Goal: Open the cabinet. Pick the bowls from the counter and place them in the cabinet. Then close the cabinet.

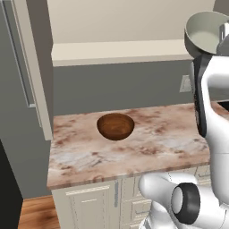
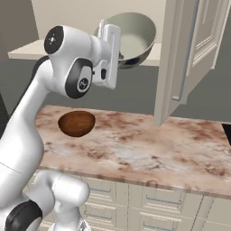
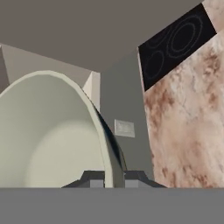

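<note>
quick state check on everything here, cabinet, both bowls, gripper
Cream wall cabinet: door open.
Pale grey-green ceramic bowl: clamped by its rim, lifted and tilted at shelf height.
Glossy reddish-brown wooden bowl: upright on the marbled stone counter, empty.
Two-finger gripper: shut on the ceramic bowl's rim.

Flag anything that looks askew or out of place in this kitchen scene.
One thing: the pale grey-green bowl is held up near the cabinet tipped steeply on its side, its rim pinched in the gripper. It looks empty, so nothing spills. The wooden bowl sits upright on the counter; the cabinet door hangs open.
</note>
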Available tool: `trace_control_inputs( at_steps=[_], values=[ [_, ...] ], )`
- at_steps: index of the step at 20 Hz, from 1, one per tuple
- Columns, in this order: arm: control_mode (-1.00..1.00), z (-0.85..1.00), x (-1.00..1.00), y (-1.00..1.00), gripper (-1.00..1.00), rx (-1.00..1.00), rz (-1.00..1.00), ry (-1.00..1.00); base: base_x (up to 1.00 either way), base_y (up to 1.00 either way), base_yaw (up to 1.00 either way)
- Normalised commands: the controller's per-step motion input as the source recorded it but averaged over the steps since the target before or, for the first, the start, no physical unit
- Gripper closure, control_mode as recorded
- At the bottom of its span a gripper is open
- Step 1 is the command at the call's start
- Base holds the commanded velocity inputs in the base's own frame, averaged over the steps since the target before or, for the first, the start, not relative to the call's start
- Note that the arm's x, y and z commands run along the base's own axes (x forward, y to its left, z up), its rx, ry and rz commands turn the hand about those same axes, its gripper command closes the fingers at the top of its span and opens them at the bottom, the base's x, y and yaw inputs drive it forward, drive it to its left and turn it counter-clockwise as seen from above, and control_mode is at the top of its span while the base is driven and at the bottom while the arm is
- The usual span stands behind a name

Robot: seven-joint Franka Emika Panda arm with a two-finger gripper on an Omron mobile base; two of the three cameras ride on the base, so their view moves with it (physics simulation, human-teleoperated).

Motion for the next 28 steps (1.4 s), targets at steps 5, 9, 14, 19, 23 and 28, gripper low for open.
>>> trace_control_inputs(
  at_steps=[5,9,14,19,23,28],
  values=[
    [-1.0,0.0,0.49,-0.22,1.0,0.03,0.0,0.01,0.0,0.0,0.0],
    [-1.0,0.0,0.52,-0.17,1.0,0.0,0.0,0.0,0.0,0.0,0.0],
    [-1.0,0.0,0.54,-0.12,1.0,0.0,0.0,0.0,0.0,0.0,0.0],
    [-1.0,0.0,0.56,-0.13,1.0,0.0,0.0,0.0,0.0,0.0,0.0],
    [-1.0,0.0,0.51,-0.13,1.0,0.0,0.0,0.0,0.0,0.0,0.0],
    [-1.0,0.0,0.52,-0.12,1.0,0.0,0.0,0.0,0.0,0.0,0.0]
  ],
)
